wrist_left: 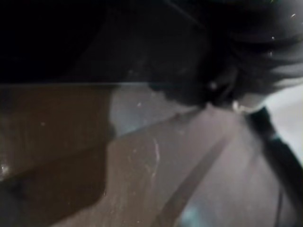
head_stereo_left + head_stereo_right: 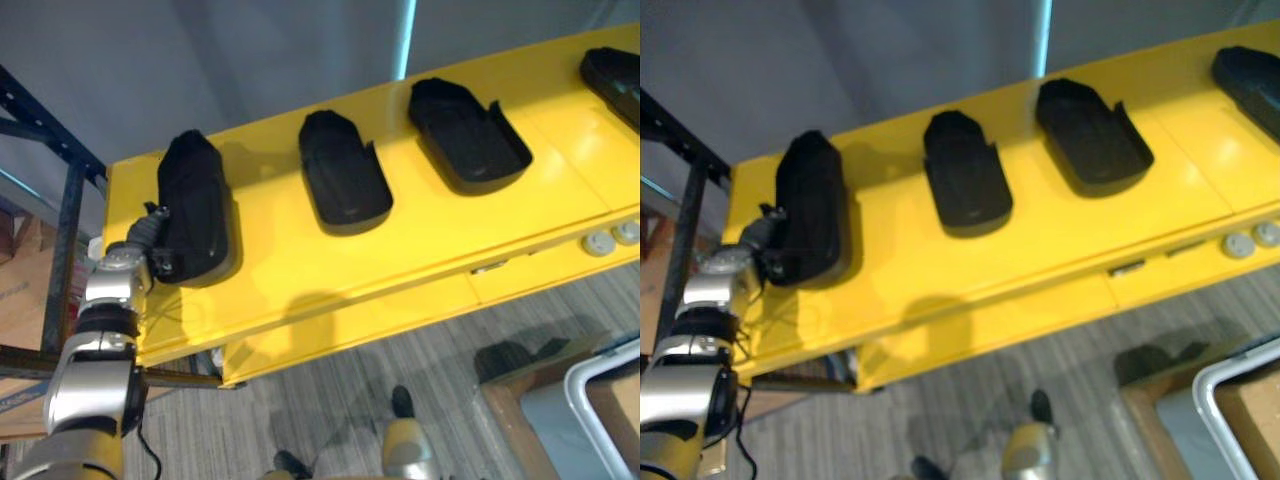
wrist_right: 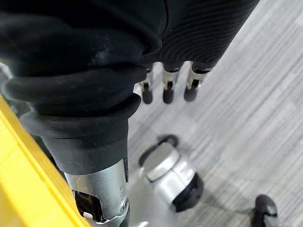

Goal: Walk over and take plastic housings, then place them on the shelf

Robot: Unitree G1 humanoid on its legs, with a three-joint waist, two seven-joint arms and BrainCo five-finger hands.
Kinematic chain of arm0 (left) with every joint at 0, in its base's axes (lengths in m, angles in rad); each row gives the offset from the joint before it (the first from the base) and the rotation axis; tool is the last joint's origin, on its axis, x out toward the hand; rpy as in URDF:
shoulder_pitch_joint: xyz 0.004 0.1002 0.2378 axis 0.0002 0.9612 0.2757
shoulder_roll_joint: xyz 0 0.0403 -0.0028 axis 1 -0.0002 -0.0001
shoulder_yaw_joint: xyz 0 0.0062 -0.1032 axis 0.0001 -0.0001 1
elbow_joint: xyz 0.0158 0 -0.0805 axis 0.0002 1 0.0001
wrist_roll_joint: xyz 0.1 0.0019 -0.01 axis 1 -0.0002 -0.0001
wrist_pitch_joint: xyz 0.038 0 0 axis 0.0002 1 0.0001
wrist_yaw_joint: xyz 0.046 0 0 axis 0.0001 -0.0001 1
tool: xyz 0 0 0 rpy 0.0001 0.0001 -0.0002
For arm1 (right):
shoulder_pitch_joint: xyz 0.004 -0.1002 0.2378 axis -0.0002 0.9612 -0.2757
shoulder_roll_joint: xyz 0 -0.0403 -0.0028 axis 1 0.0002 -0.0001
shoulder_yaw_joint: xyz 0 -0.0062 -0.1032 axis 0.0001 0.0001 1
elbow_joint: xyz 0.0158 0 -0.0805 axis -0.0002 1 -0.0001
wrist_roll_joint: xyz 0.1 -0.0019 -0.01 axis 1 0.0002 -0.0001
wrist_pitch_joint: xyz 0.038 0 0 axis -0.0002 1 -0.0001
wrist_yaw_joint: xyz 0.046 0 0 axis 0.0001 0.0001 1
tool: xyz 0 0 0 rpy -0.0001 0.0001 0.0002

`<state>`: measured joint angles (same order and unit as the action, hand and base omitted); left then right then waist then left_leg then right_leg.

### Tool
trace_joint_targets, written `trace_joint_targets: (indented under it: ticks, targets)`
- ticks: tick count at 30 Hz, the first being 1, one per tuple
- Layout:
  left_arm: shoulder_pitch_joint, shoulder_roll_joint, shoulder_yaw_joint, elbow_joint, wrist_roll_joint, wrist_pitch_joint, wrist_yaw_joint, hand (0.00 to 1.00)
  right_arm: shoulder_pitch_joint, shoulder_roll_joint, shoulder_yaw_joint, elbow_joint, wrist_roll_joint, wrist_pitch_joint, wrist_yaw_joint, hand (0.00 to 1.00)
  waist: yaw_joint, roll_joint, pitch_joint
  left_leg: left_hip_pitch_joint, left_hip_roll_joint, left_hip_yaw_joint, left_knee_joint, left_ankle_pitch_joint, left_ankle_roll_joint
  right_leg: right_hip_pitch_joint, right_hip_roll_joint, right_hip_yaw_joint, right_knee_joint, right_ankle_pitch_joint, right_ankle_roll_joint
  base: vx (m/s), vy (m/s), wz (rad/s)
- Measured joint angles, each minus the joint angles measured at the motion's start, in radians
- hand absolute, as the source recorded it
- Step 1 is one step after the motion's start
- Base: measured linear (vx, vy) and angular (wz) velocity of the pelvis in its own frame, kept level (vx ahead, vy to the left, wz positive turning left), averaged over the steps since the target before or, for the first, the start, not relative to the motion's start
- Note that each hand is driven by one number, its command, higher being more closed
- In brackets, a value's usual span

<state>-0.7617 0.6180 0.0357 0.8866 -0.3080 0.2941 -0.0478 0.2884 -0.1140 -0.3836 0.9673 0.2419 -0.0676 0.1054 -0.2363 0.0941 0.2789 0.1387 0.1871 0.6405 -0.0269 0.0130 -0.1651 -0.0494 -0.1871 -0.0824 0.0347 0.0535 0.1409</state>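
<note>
The left hand (image 2: 155, 245) comes up from the lower left on its silver-grey arm. Its dark cover lies against the near left side of the leftmost housing (image 2: 200, 205). The fingers are hidden by that housing, and the left wrist view is dark, so I cannot tell whether they are clamped on it or spread apart. Left of the arm stands a dark metal rack (image 2: 70, 220), with a cardboard box (image 2: 20, 290) behind its post.

The leftmost housing is black and lies at the left end of the yellow bench top (image 2: 420, 230), seemingly with its hollow side up. To its right, well apart from it, lies the second housing (image 2: 343, 175) with its hollow side up. Further right is the third housing (image 2: 468, 130), also hollow side up and wider at its near end. The fourth housing (image 2: 612, 80) lies at the right edge of the view, cut off by it. All four rest on the bench top in a row, none touching another.

Near the bench's front right edge sit two small round grey knobs (image 2: 600, 243). Below them, on the grey striped floor (image 2: 330, 400), stands a grey-rimmed bin (image 2: 590, 390).

The right hand (image 3: 199, 33) hangs over the floor beside the bench's yellow edge, with its fingers (image 3: 168, 92) straight and apart from any object, holding nothing.
</note>
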Motion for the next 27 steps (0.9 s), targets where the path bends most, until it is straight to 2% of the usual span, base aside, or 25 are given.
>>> trace_joint_targets:
  ticks: [1,7,15,20,27]
  targets:
    - [0.000,0.000,0.000,0.000,-0.001,0.001,0.000,0.00,0.000,0.000,0.000,0.000,0.000,0.000,-0.001,0.00,0.000,0.000,0.000,0.000,0.000,0.000,0.000,0.000,0.000,0.000,0.000,0.000,0.000,0.000,0.000,0.00,0.000,0.00]
    - [0.000,0.000,0.000,-0.001,-0.008,0.007,0.013,0.00,-0.005,-0.001,0.015,0.000,0.000,0.003,-0.021,0.00,-0.003,0.000,0.000,0.000,-0.001,-0.001,0.000,0.000,0.000,0.001,0.000,-0.001,0.000,0.000,0.000,0.00,0.000,0.00]
    - [0.000,-0.022,0.008,0.000,-0.057,-0.003,0.128,0.00,-0.005,-0.001,0.043,0.000,0.002,0.003,-0.041,0.00,-0.012,0.000,0.000,0.000,-0.001,-0.001,-0.001,0.000,0.000,0.000,0.000,-0.001,-0.001,-0.001,-0.001,0.00,0.000,0.00]
    - [-0.007,-0.042,0.039,0.008,-0.075,-0.043,0.189,0.00,-0.005,0.001,0.043,0.003,0.003,-0.006,-0.041,0.00,-0.029,0.000,0.000,0.001,-0.001,0.001,-0.002,0.000,0.000,0.000,0.000,0.000,-0.001,0.000,-0.001,0.00,0.000,0.00]
    - [-0.036,-0.042,0.072,0.014,0.076,-0.068,0.198,0.00,-0.004,0.014,0.043,0.021,0.001,-0.023,-0.042,0.00,-0.030,-0.007,-0.004,0.021,-0.001,0.002,-0.006,0.000,0.000,0.020,0.001,0.000,-0.004,0.000,-0.001,0.00,0.000,0.00]
